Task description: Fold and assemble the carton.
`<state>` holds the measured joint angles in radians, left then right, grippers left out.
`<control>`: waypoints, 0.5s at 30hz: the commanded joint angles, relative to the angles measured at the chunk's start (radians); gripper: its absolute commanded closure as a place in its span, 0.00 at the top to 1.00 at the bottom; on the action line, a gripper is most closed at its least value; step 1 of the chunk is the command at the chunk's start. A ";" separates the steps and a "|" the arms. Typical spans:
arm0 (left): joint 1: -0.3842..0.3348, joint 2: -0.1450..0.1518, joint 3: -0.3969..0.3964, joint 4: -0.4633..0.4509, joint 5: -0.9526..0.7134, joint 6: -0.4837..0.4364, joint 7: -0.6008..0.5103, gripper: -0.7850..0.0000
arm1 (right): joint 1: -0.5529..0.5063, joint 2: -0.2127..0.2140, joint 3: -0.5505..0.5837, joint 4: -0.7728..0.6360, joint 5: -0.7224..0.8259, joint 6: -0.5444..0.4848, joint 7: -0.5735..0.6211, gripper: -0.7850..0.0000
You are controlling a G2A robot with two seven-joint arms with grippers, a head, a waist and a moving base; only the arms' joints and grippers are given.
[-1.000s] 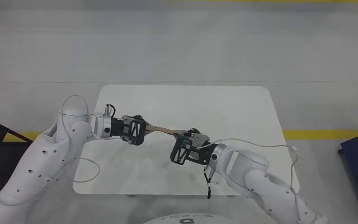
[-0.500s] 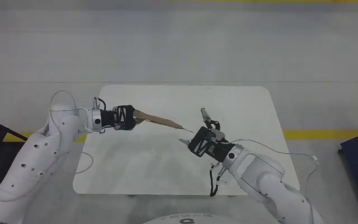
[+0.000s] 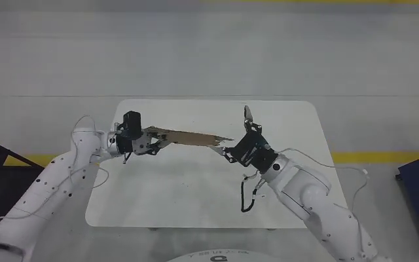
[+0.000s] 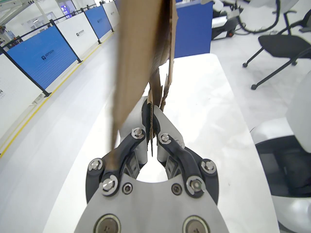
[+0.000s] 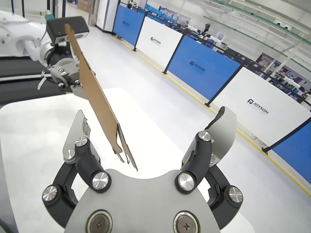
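1. Left gripper (image 4: 151, 120): closed on one end of the carton (image 4: 143, 37), whose cardboard edge is pinched between both fingers.
2. Right gripper (image 5: 153, 122): spread wide. The carton's free end is seen between its fingers, apart from both.
3. Count: one carton, two grippers and one worktop (image 3: 196, 196) are shown.
4. Carton: flattened, with its panels pressed together. It is held edge-up above the worktop's far half, clear of the surface, and extends from the worktop's left side toward its middle.
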<state>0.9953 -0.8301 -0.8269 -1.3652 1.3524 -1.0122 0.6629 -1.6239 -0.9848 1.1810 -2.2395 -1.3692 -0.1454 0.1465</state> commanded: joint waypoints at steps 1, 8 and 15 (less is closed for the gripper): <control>-0.047 0.000 0.091 0.028 -0.055 0.000 0.034 0.00 | 0.014 -0.005 -0.008 0.014 0.019 0.012 -0.014 1.00; -0.202 0.001 0.319 0.116 -0.141 0.000 0.087 0.00 | 0.033 -0.022 -0.014 0.042 0.117 0.050 -0.155 1.00; -0.279 -0.010 0.428 0.161 -0.168 0.000 0.090 0.00 | 0.046 -0.031 -0.026 0.070 0.074 0.079 -0.086 1.00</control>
<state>0.7234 -0.8381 -0.4105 -1.2082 1.1895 -1.0123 0.7487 -1.5849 -1.0152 1.1636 -2.1703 -1.2758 -0.0637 0.0284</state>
